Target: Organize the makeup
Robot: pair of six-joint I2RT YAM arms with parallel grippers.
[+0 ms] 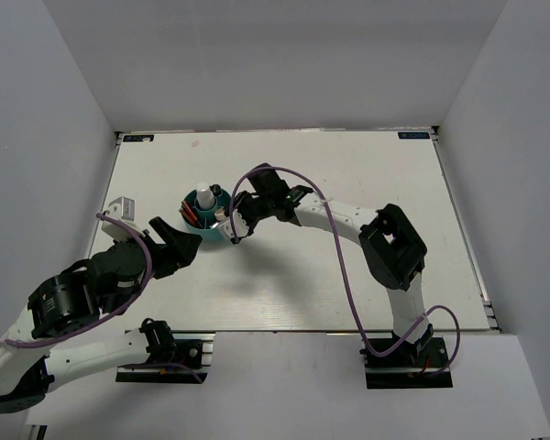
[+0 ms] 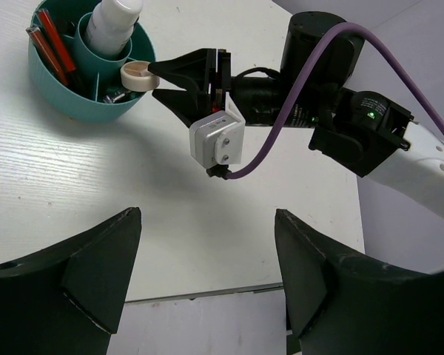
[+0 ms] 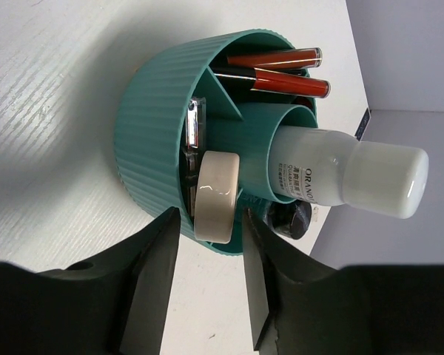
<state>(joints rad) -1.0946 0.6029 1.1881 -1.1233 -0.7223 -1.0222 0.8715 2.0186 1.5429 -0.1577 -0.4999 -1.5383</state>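
Teal holder (image 3: 154,126): white bottle (image 3: 340,174), pencils (image 3: 281,70) (red)

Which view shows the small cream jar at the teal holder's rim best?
The right wrist view: the jar fills the middle, close and sharp, inside the right end effector. The left wrist view shows it small, from the side. In the top view it is too small to tell.

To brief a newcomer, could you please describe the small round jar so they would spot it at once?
On the white table stands a ribbed teal holder. At its rim, between the right gripper's jaws, sits a round jar: the only cream puck beside red pencils and a white bottle.
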